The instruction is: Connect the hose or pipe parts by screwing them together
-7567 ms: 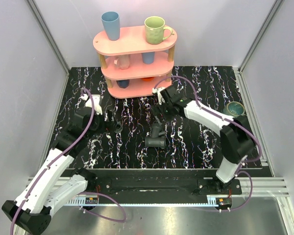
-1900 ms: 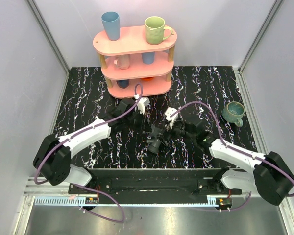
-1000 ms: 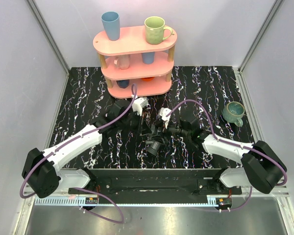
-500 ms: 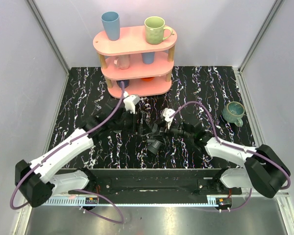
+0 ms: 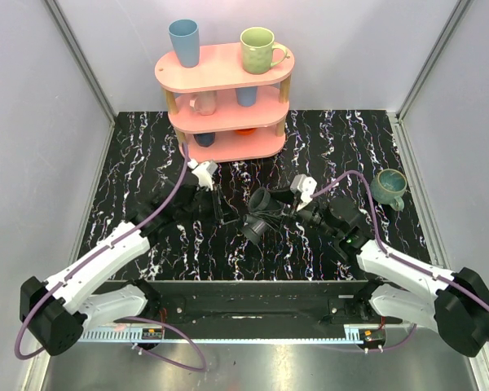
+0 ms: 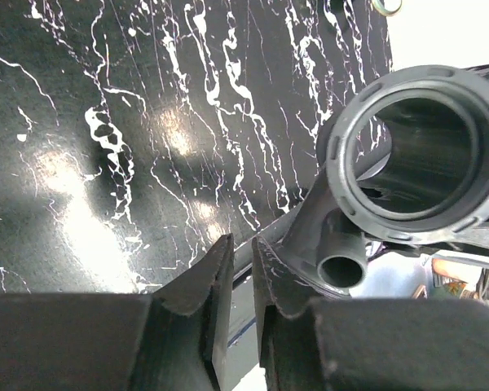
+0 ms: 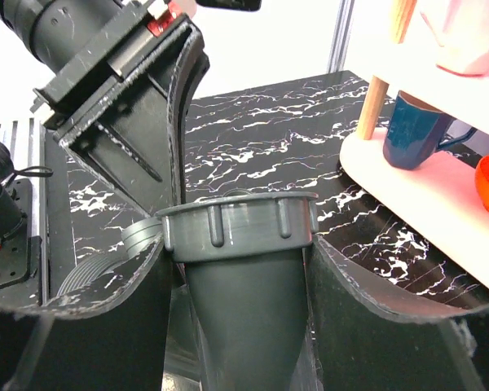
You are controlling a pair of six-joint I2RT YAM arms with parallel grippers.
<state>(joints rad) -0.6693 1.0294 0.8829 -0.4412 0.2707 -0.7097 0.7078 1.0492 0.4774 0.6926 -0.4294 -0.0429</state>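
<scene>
The dark grey pipe parts (image 5: pixel 258 215) are joined into one branched fitting, held just above the black marble table (image 5: pixel 147 163). My right gripper (image 5: pixel 280 215) is shut on its body just under the ribbed nut (image 7: pixel 238 230), one finger on each side. A threaded end (image 7: pixel 140 237) shows beside the left finger. My left gripper (image 5: pixel 225 215) sits just left of the fitting. In the left wrist view its jaws stand almost together with a thin empty slit (image 6: pixel 241 281). The fitting's wide ring (image 6: pixel 416 155) and a small side tube (image 6: pixel 342 269) lie to their right.
A pink three-tier shelf (image 5: pixel 228 72) stands at the back with a blue cup (image 5: pixel 184 42), a green mug (image 5: pixel 259 49) and more cups below. A teal mug (image 5: pixel 389 184) sits on the table at the right. Grey walls close in both sides.
My left jaws opened wide, then closed to a slit, and the left arm drew back to the left. My right gripper shifted right and turned the fitting, so its wide ring now faces up.
</scene>
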